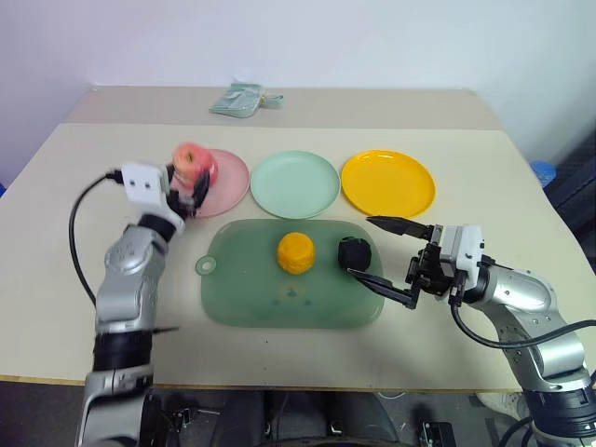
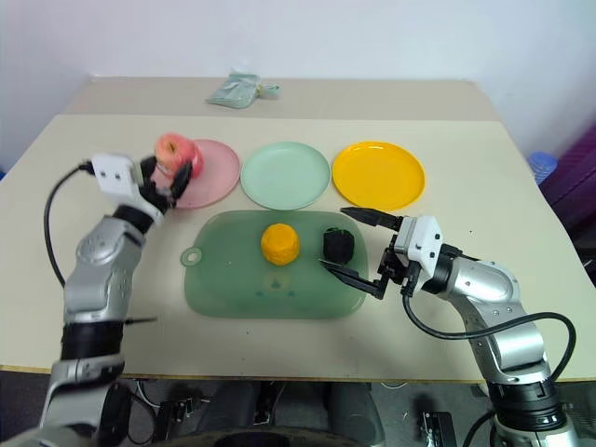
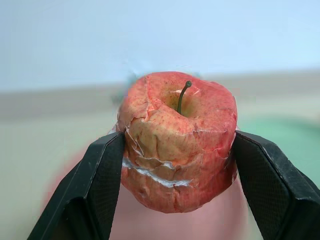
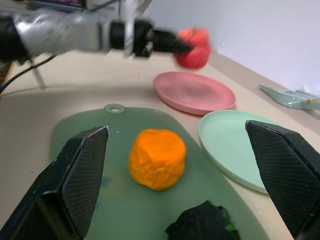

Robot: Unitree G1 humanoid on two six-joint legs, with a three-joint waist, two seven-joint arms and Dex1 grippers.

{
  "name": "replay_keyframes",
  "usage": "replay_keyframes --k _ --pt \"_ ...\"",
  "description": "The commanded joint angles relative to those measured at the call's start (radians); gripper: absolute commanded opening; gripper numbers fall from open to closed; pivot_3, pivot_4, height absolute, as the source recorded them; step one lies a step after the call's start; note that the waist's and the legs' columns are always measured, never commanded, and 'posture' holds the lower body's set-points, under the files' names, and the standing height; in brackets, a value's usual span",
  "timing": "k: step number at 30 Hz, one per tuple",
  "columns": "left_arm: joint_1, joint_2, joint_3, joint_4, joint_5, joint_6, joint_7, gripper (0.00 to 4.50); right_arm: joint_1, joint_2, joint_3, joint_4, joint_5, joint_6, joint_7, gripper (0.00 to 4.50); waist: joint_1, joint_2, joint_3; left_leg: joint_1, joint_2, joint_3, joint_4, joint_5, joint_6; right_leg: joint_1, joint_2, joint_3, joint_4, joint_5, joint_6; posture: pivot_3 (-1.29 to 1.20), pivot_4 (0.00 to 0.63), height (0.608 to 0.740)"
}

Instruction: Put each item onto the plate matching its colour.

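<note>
Clearly the left gripper point(image 3: 177, 165) is clamped on the apple point(image 3: 178, 140), one black finger point(image 3: 97, 185) pressed flat to each flank, stem up and the fruit upright between them. Its skin is cracked and peeling in flakes, with a pale seam showing low on the front, so it looks like a light foam toy: soft enough to dent, brittle at the surface, not slippery. A grip across the widest part of the sides, as here, seems the sound one; squeezing harder would likely shed more skin.

Outward from there, the apple hangs in the air above the left, near edge of the pink plate point(image 1: 228, 182), clear of its surface. To the right of that plate lie the mint green plate point(image 1: 294, 183) and then the yellow-orange plate point(image 1: 387, 182), both bare.

Nearer, on the green board point(image 1: 242, 289), sit the orange lump point(image 1: 296, 252) and, just beside it to the right, the blackish-green lump point(image 1: 355, 252). Both look equally light and crumbly, and rounded enough to roll if nudged; each wants a hold across its middle.

The right gripper point(image 1: 391, 264) has its jaws spread wide, holding nothing, level at the board's right edge with the dark lump just off its fingers.

A pale green plastic bag lies far back on the table point(image 1: 74, 186).
</note>
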Motion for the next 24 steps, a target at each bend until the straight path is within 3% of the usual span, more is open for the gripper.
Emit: replay_keyframes --k 1,5,11,12,15,19,24 --pt "-0.114 -0.040 -0.006 0.110 0.033 0.027 0.089 3.32 -0.024 0.013 0.003 0.000 -0.009 -0.022 -0.011 4.50 0.000 0.000 0.000 0.000 0.000 0.000 0.000 0.000 -0.001 0.000 0.000 0.000 0.000 0.000 0.000 0.00 0.150 0.740" --pt "-0.206 -0.090 -0.055 0.219 0.113 0.051 0.179 3.32 -0.035 0.019 0.007 0.011 -0.016 -0.029 -0.013 4.50 -0.001 -0.001 0.000 -0.001 0.000 0.000 0.000 0.001 -0.001 -0.001 0.000 0.000 0.000 0.000 0.000 0.00 0.150 0.740" --pt "-0.187 -0.084 -0.061 0.274 0.137 0.063 0.180 3.32 -0.026 0.018 -0.004 0.018 -0.019 -0.041 -0.019 4.50 -0.006 -0.002 0.001 -0.001 0.001 0.001 0.000 0.002 -0.003 -0.003 0.001 0.000 0.001 0.000 0.000 0.00 0.150 0.740" --pt "-0.180 -0.078 -0.055 0.265 0.130 0.069 0.169 3.59 -0.022 0.018 -0.004 0.019 -0.022 -0.045 -0.022 4.50 -0.004 -0.002 0.001 -0.001 0.001 0.001 0.000 0.002 -0.003 -0.003 0.001 0.000 0.001 0.000 0.000 0.00 0.150 0.740" --pt "-0.160 -0.060 -0.038 0.221 0.109 0.085 0.150 4.44 -0.014 0.021 -0.002 0.022 -0.029 -0.052 -0.030 4.50 -0.003 -0.003 0.002 -0.001 0.001 0.001 0.000 0.002 -0.003 -0.002 0.001 0.000 0.001 0.000 0.000 0.00 0.150 0.740" --pt "-0.125 -0.041 -0.032 0.138 0.079 0.124 0.103 4.44 -0.011 0.026 0.002 0.022 -0.035 -0.053 -0.035 4.50 -0.001 -0.003 0.002 -0.001 0.001 0.001 0.000 0.002 -0.003 -0.002 0.000 0.000 0.001 0.000 0.000 0.00 0.150 0.740" --pt "0.007 -0.001 -0.049 -0.126 -0.058 0.212 -0.092 4.44 -0.005 0.025 0.006 0.016 -0.036 -0.030 -0.049 4.50 -0.004 -0.003 0.002 -0.001 0.001 0.001 0.000 0.002 -0.003 -0.002 0.000 0.000 0.001 0.000 0.000 0.00 0.150 0.740"
